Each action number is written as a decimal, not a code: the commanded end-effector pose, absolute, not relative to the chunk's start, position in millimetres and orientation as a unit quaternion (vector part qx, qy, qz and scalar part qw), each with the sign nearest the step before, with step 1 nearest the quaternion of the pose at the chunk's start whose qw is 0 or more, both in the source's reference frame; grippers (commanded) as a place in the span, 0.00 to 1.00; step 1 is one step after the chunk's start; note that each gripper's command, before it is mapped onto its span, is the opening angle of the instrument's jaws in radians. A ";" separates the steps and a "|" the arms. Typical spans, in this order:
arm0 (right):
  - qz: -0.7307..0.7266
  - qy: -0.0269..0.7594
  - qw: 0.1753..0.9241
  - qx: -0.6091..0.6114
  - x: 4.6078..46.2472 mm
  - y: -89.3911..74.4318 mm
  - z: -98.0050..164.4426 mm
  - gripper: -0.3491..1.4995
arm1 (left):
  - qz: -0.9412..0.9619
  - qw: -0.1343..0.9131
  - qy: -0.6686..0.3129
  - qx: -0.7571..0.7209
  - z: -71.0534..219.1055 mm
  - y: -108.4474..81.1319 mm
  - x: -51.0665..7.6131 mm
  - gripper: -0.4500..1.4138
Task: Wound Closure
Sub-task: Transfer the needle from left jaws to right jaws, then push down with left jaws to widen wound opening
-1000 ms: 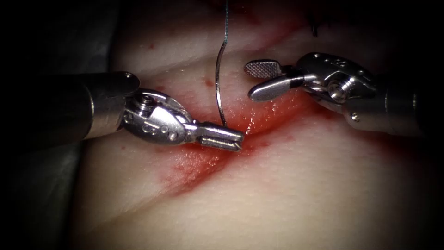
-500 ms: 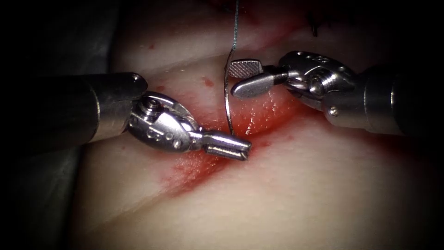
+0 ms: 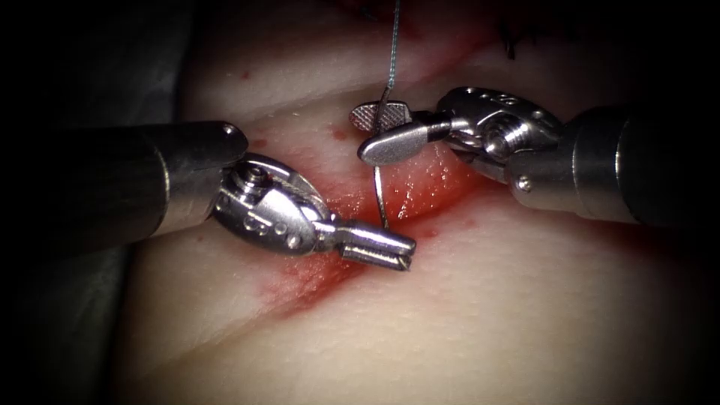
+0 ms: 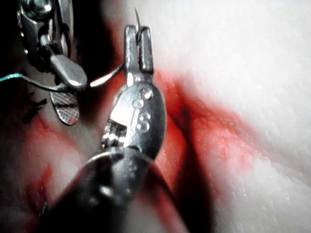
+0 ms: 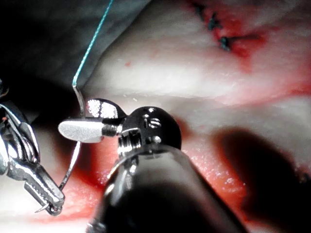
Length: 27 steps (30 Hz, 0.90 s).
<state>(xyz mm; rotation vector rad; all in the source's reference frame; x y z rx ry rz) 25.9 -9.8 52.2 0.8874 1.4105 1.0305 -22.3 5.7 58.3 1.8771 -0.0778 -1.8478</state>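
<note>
Here the left tool has its jaws clamped on the needle near its point, above the cut. The right tool has its jaws apart around the needle's thread-end half, thread trailing beyond.

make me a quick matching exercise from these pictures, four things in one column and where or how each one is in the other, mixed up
Things:
1. left claw
2. right claw
3. thread
4. cut

States:
A. open, its jaws on either side of the needle near the thread end
B. red and wet, running across the tissue
C. shut on the needle close to its point
D. teal, leading up from the needle's end

Pairs: 1-C, 2-A, 3-D, 4-B
</note>
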 end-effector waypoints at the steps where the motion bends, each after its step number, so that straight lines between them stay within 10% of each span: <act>1: 0.436 0.598 0.557 0.377 26.8 -9.8 52.6 0.30 | -0.678 0.251 -0.029 0.690 59.0 5.7 -22.9 0.00; 6: 0.438 0.598 0.556 0.376 27.0 -9.8 52.4 0.20 | -0.678 0.251 -0.029 0.690 59.0 5.6 -23.0 0.00; 8: 0.438 0.598 0.556 0.376 27.1 -9.8 52.4 0.00 | -0.678 0.251 -0.029 0.690 58.9 5.6 -23.0 0.00; 12: 0.438 0.599 0.565 0.360 26.8 -9.7 52.4 0.00 | -0.676 0.252 -0.028 0.691 58.8 5.4 -23.0 0.00; 13: 0.436 0.603 0.572 0.345 26.4 -9.5 52.5 0.00 | -0.680 0.238 -0.014 0.693 58.7 5.3 -23.0 0.59; 15: 0.431 0.606 0.577 0.337 25.6 -9.1 52.7 0.00 | -0.684 0.223 0.003 0.695 58.6 5.1 -22.8 0.79; 19: 0.422 0.612 0.587 0.321 24.8 -8.9 52.9 0.00 | -0.692 0.195 0.028 0.694 58.4 5.1 -22.3 0.88; 23: 0.412 0.617 0.596 0.307 24.4 -8.8 53.0 0.00 | -0.701 0.164 0.054 0.692 58.2 5.1 -21.3 0.89; 27: 0.365 0.642 0.633 0.232 24.3 -8.7 53.1 0.00 | -0.730 0.112 0.069 0.670 58.3 5.1 -20.0 0.47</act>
